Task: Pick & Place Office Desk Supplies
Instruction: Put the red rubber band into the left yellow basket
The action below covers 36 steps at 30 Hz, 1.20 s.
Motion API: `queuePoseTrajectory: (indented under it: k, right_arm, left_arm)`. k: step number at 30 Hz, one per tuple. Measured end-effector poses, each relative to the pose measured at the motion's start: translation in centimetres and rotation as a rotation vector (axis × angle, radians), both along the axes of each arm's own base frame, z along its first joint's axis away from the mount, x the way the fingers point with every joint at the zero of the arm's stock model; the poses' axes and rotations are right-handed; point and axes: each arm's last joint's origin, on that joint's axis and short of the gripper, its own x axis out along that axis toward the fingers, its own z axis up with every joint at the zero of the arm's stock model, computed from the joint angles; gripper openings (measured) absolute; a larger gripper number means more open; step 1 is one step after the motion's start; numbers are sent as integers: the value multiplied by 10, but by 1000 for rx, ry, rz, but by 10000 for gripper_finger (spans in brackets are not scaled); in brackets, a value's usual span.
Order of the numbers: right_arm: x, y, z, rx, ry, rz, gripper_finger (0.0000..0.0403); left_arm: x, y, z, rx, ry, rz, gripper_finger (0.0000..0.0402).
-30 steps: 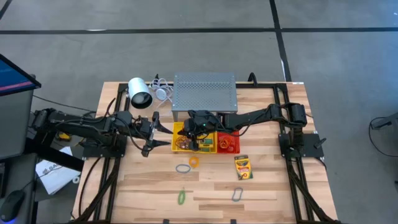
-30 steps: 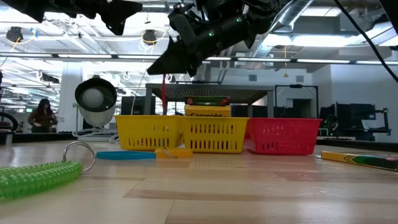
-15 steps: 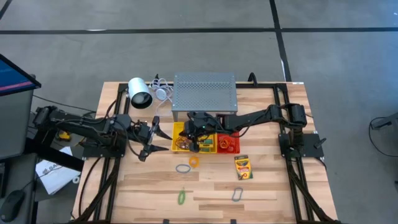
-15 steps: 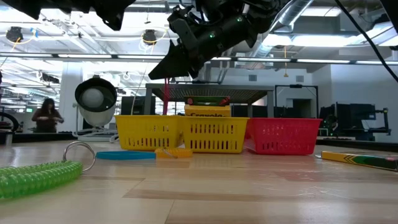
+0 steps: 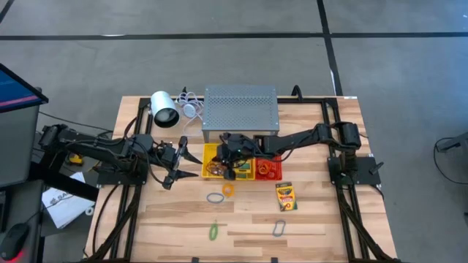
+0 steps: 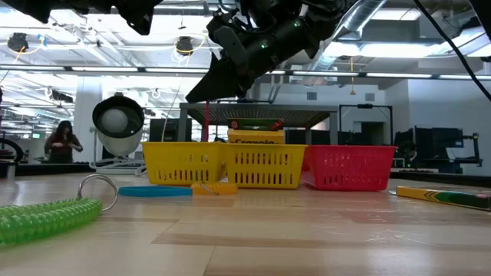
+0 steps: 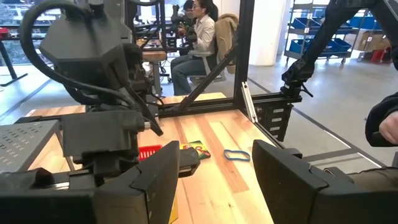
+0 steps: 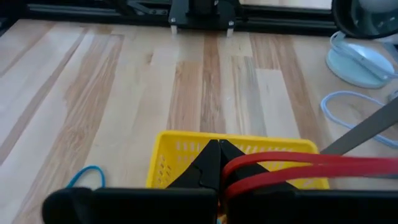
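- The right gripper (image 5: 224, 150) is positioned above the left yellow basket (image 5: 213, 166); its fingers are clenched on a red rubber band (image 8: 292, 167), which hangs down toward that basket in the low view.
- The left gripper (image 5: 175, 155) is held just left of the baskets with its fingers spread and nothing between them.
- A Crayola crayon box (image 6: 255, 136) is seated in the middle yellow basket (image 6: 265, 165); a red basket (image 5: 268, 168) adjoins it on the right.
- A second crayon box (image 5: 286, 196), an orange ring (image 5: 228, 190), a grey ring (image 5: 214, 197), a green coil (image 5: 213, 231) and a blue band (image 5: 278, 229) are lying on the table (image 5: 329, 219), well apart from both grippers.
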Motion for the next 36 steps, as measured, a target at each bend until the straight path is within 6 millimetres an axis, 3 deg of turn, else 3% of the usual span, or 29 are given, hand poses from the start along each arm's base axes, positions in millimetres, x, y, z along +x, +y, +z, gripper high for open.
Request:
queuePoseTrajectory:
  k: [5,11,15,36]
  right_arm:
    - [5,3,-20,11,66,15,0]
    - [27,6,-41,24,106,37,0]
    - [37,6,-39,24,112,44,0]
    - [32,2,-44,34,205,31,3]
  left_arm:
    - [0,0,0,0,-3,0,200]
    - [0,0,1,-4,-8,0,200]
    - [0,0,1,-7,-6,1,200]
    - [0,0,0,-3,-3,0,200]
